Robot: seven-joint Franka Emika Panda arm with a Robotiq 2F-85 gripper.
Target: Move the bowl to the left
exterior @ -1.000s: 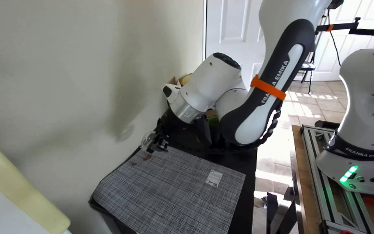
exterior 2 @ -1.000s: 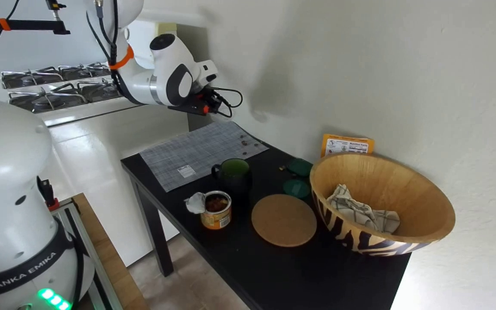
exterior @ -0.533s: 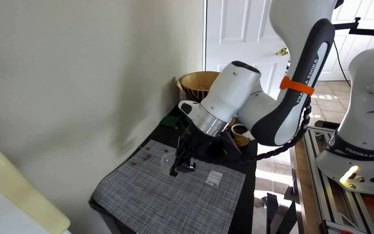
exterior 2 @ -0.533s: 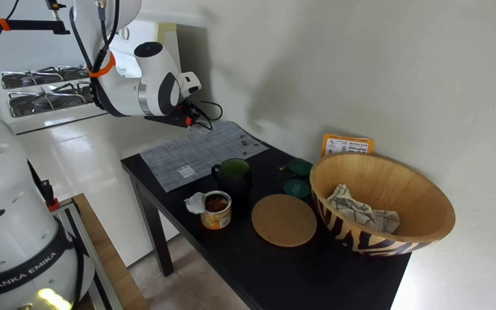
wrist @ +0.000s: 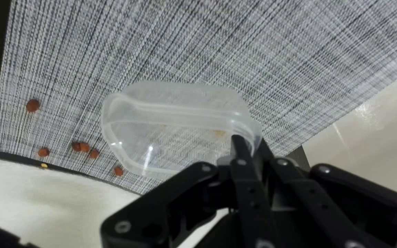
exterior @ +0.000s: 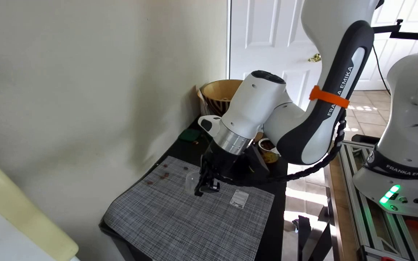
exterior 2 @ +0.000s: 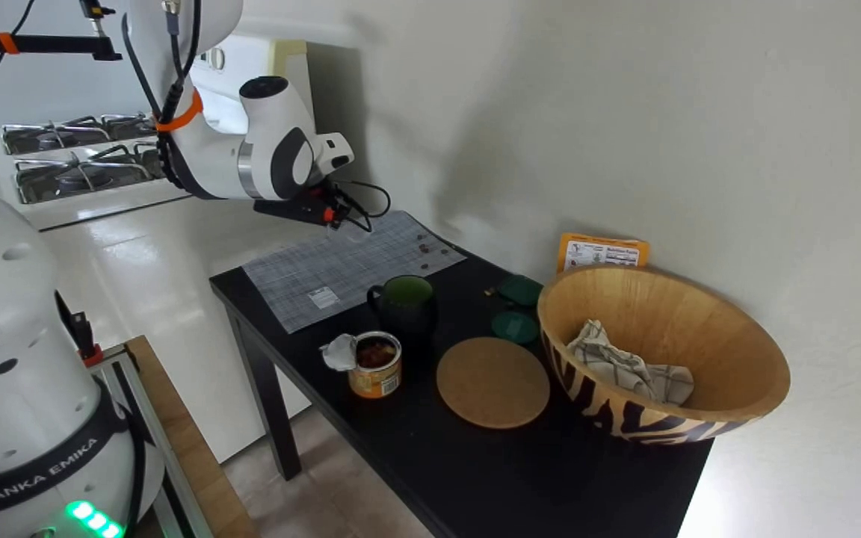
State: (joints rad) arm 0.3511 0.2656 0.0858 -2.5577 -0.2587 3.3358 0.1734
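No plain olive-green bowl shows in these views; it is hidden or out of view. A dark mug with a handle and green inside (exterior 2: pixel 409 293) stands on the black table in an exterior view. My gripper (wrist: pixel 250 142) is shut on the rim of a clear plastic container (wrist: pixel 174 117), one finger inside and one outside its wall. In an exterior view the gripper (exterior: pixel 203 185) holds the container (exterior: pixel 192 180) over the grey mat (exterior: pixel 191 224). The container also shows faintly behind the wrist (exterior 2: pixel 353 230). I cannot tell whether it touches the mat.
A large zebra-patterned wooden basin (exterior 2: pixel 763 373) holds a checked cloth (exterior 2: pixel 632 366). An open food can (exterior 2: pixel 376 377), a round tan board (exterior 2: pixel 493 382) and green lids (exterior 2: pixel 515 326) are on the table. Brown bits (wrist: pixel 84 147) lie on the mat near the wall (exterior: pixel 85 90).
The gripper, still holding the clear container, has moved away from the wall and lower over the mat. In the last half second it shifted only slightly. The table items stayed put.
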